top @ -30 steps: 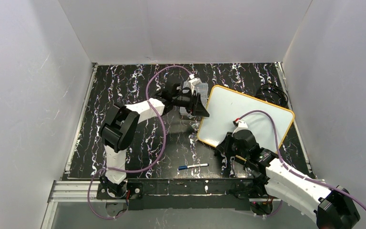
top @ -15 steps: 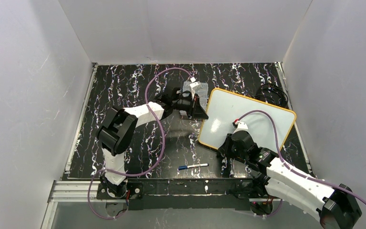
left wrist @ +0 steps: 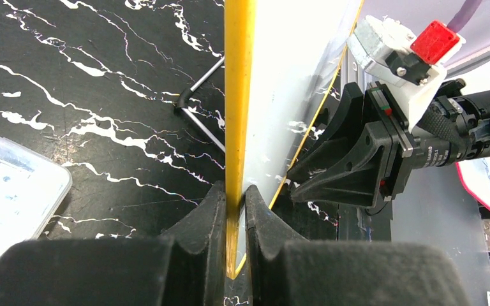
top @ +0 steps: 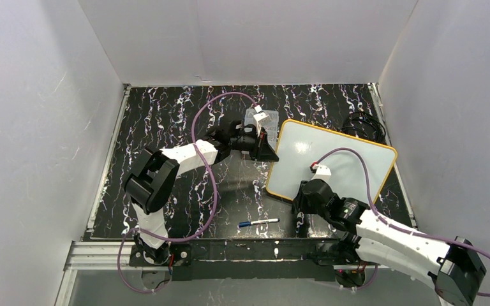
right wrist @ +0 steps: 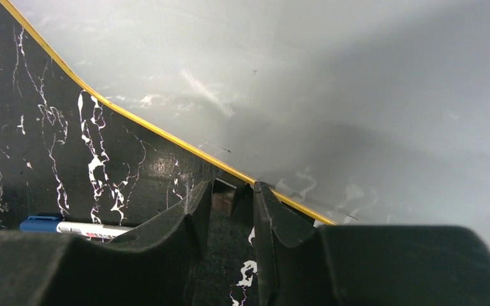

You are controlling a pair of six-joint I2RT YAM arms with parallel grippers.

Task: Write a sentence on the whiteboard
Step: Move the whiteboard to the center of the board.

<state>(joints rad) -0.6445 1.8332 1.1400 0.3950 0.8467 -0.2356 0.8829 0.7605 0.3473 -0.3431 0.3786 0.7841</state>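
The whiteboard (top: 341, 159) with its orange-yellow frame lies at the right middle of the table, and I see no lettering on it. My left gripper (top: 269, 152) is shut on the board's left frame edge (left wrist: 238, 95), with the jaws pinching the yellow rim (left wrist: 235, 194). My right gripper (top: 298, 199) sits at the board's near-left edge (right wrist: 166, 137). Its fingers (right wrist: 231, 191) stand a narrow gap apart, just short of the rim, holding nothing I can make out. The sentence is not in view. A marker (top: 259, 223) with a blue cap lies on the table near the front edge and also shows in the right wrist view (right wrist: 76, 227).
A clear plastic compartment box (top: 259, 118) sits just behind my left gripper and shows in the left wrist view (left wrist: 6, 191). A black cable coil (top: 363, 124) lies behind the board. A bent metal rod of the board's stand rests on the black marbled table (top: 166, 127).
My left arm has swung its elbow left and closed its gripper on the board, which barely moved. My right gripper has barely moved at the board's near-left edge.
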